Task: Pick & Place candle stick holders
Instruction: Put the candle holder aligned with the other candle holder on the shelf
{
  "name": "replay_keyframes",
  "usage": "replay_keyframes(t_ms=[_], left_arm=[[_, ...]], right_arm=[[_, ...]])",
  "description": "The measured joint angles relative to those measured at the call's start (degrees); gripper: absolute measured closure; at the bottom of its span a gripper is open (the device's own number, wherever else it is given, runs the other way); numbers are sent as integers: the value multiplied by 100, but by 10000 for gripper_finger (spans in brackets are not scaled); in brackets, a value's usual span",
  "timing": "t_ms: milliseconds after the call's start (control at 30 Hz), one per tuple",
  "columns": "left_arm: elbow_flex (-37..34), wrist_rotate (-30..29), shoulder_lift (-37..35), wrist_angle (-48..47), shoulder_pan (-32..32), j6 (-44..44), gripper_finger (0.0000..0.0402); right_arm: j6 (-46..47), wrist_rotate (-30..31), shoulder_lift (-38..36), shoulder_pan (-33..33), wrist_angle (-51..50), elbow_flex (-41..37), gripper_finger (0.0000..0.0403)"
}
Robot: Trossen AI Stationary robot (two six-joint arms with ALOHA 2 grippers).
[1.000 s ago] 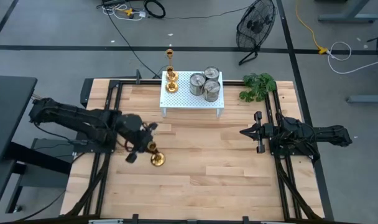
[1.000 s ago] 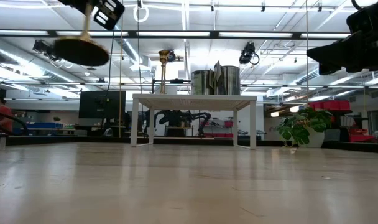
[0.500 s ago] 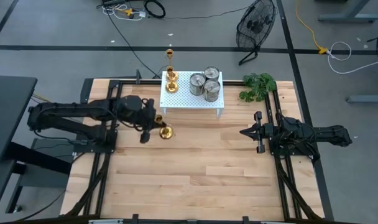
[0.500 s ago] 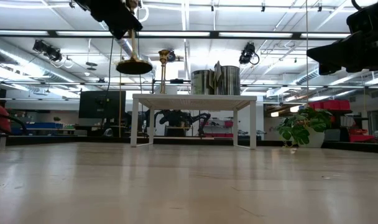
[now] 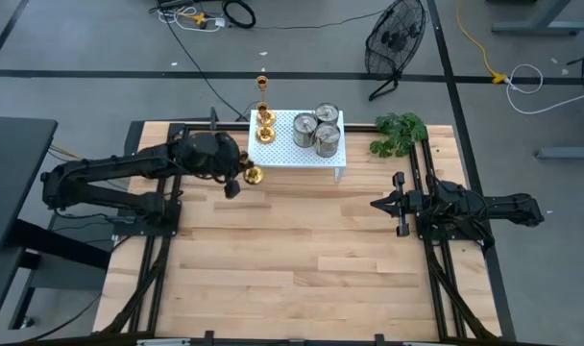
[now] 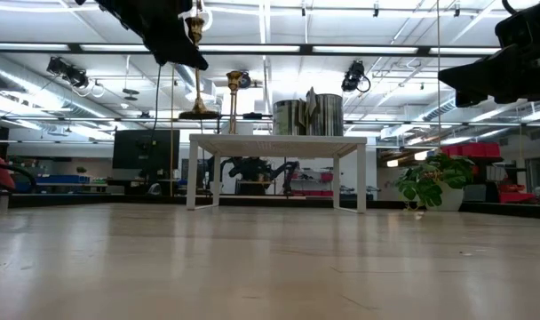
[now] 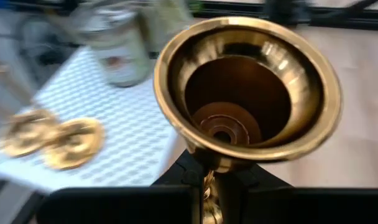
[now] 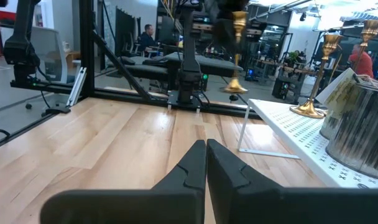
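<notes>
left tool [image 5: 236,176] clamped on gold holder's [image 5: 253,175] stem, base outward

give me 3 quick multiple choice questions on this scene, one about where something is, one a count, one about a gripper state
1. Where is the gold candle holder that the left gripper carries?
A. in the air by the white rack's left front corner
B. lying flat on the table
C. beside the plant

2. How many silver cans stand on the rack?
A. one
B. three
C. five

3. What state is the right gripper in?
A. shut on a can
B. wide open
C. shut and empty

Answers:
1 A: the left gripper holds the gold candle holder off the table at the edge of the white rack.
2 B: three silver cans are clustered on the rack.
3 C: the right gripper has its fingers together, with nothing between them.
</notes>
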Motion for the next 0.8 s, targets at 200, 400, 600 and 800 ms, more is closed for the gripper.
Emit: replay_keyframes(t_ms=[200,400,600,800], left_arm=[[0,-379,0,121,302,167,379],[0,-234,0,196,443,226,379],[0,-145,0,194,441,261,379],[0,-197,0,190,441,115,379]], right_arm=[[0,0,0,0,0,2,385],[0,0,-1,0,0,2,385],[0,0,0,0,0,2,385],[0,0,0,0,0,2,385]])
